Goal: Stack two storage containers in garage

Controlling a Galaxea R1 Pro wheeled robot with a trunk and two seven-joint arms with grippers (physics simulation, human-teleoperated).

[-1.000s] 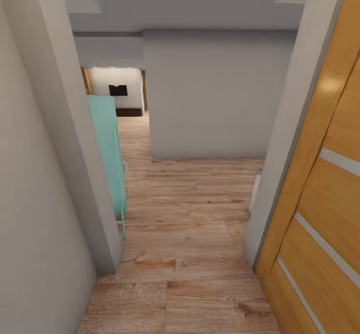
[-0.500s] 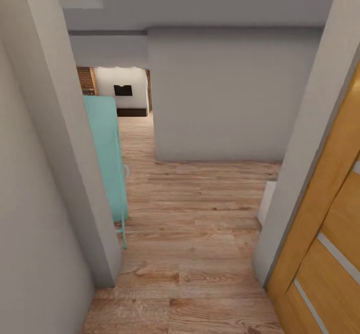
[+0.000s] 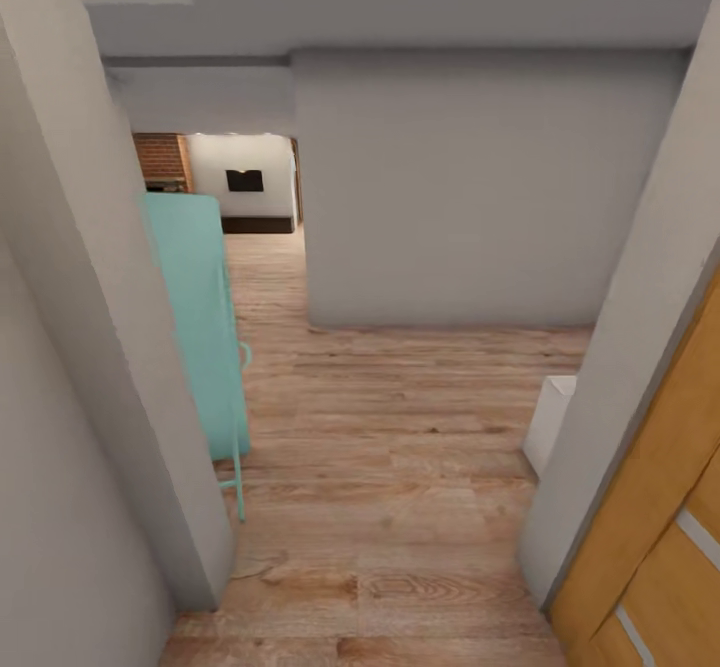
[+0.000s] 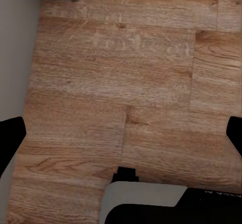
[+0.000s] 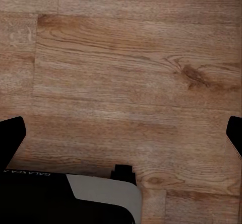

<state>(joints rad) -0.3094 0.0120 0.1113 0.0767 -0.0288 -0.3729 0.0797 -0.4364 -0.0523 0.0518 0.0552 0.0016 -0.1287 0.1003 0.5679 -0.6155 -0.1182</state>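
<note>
The two storage containers are out of view, and so are the garage's concrete floor and the living room's furniture. I am in a narrow hallway with light wood plank flooring. In the left wrist view my left gripper is open over bare planks, its black fingertips far apart with nothing between them. In the right wrist view my right gripper is open in the same way above the planks, holding nothing.
A grey wall corner stands close on the left, with a teal panel on thin legs behind it. An orange-brown door with frosted stripes is close on the right, beside a white object. A grey wall blocks straight ahead; an opening lies far left.
The whole view has shifted: the camera moved forward, the striped door slid toward the right edge, and a brick wall came into sight in the far room. Both grippers' state cannot be compared.
</note>
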